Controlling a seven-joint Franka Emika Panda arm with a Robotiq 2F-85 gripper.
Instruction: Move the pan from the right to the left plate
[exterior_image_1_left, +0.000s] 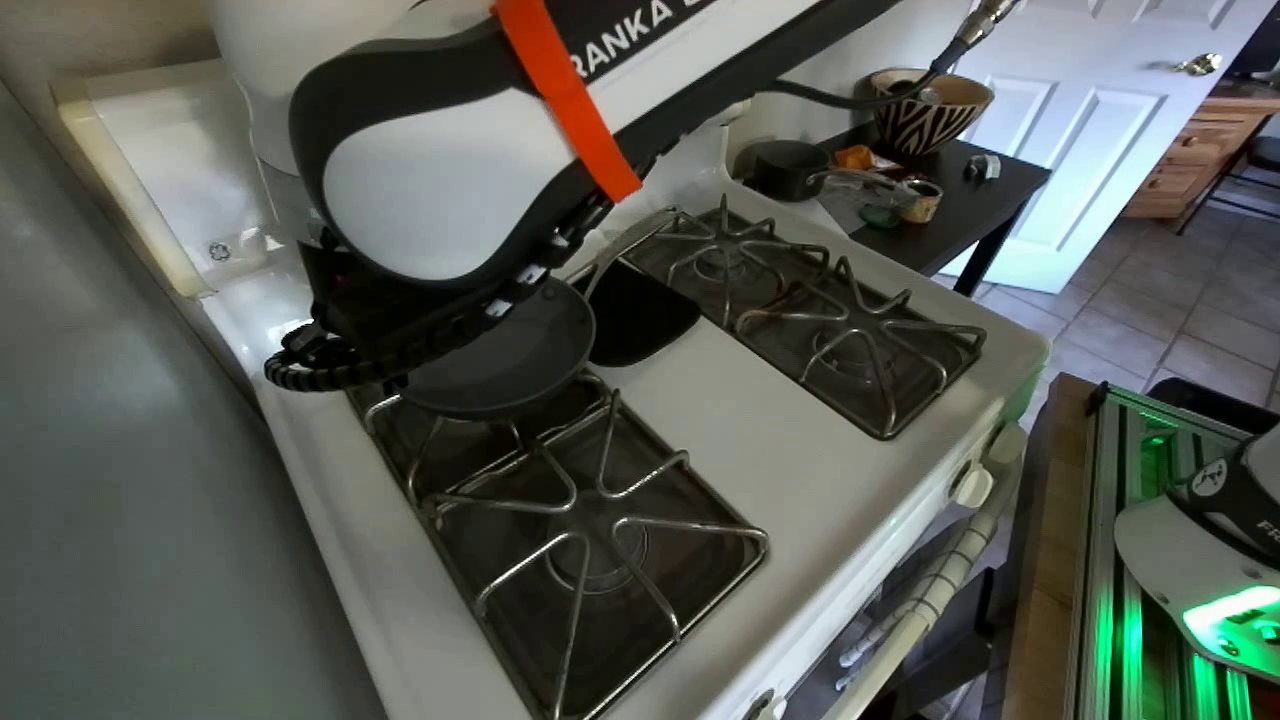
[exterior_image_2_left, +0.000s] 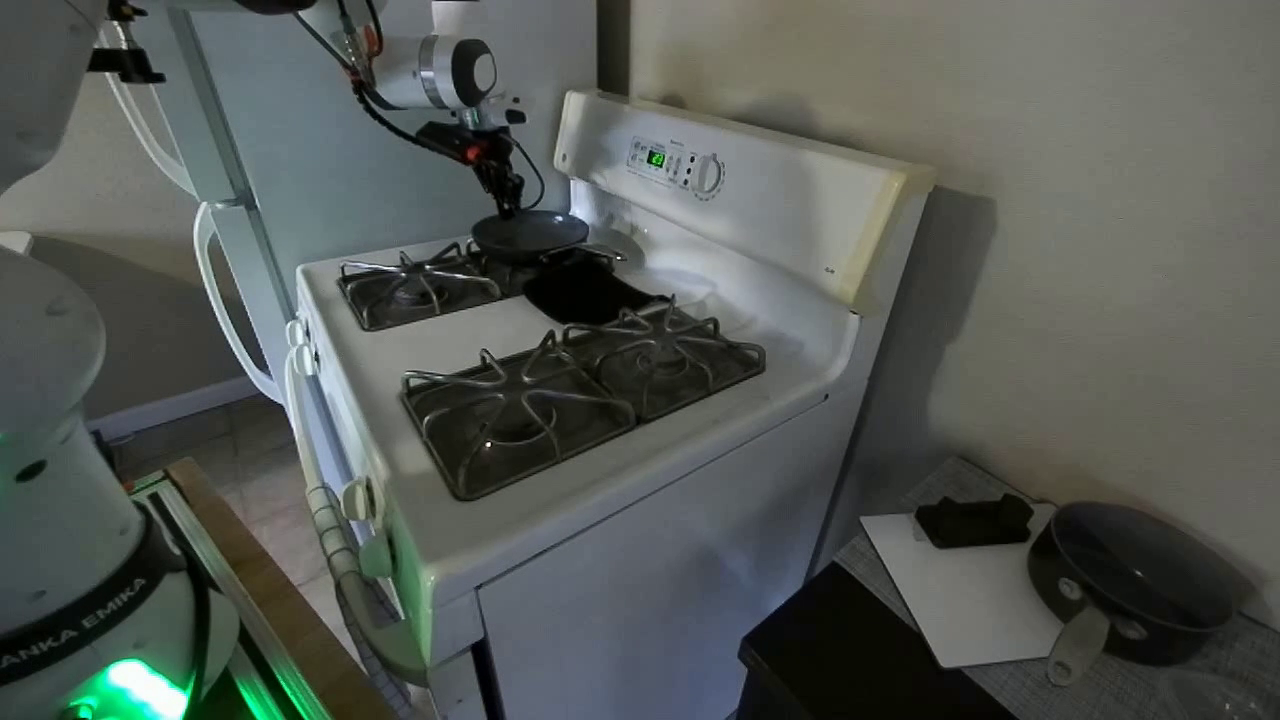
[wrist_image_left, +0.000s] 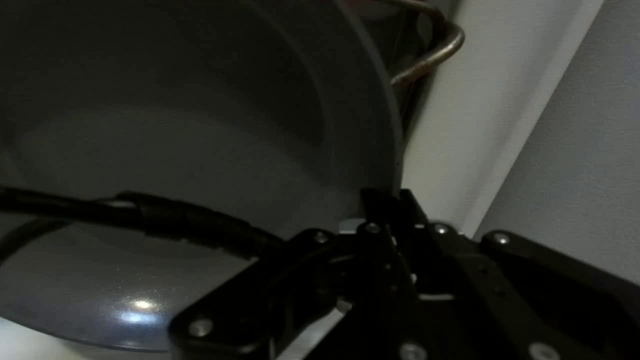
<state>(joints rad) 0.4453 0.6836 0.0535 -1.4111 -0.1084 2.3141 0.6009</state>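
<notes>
One gripper (wrist_image_left: 393, 195) is clamping the rim of a dark frying pan (wrist_image_left: 225, 140), which is overlying a rear corner of the gas stove (exterior_image_1_left: 720, 400) beside the refrigerator (exterior_image_2_left: 330, 180).

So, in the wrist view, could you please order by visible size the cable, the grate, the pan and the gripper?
1. Pan, cut off by the frame
2. Gripper, likely enlarged by nearness
3. Cable, also near
4. Grate, only partly visible

The wrist view is dim — glare spots the pan (wrist_image_left: 200, 145).
</notes>
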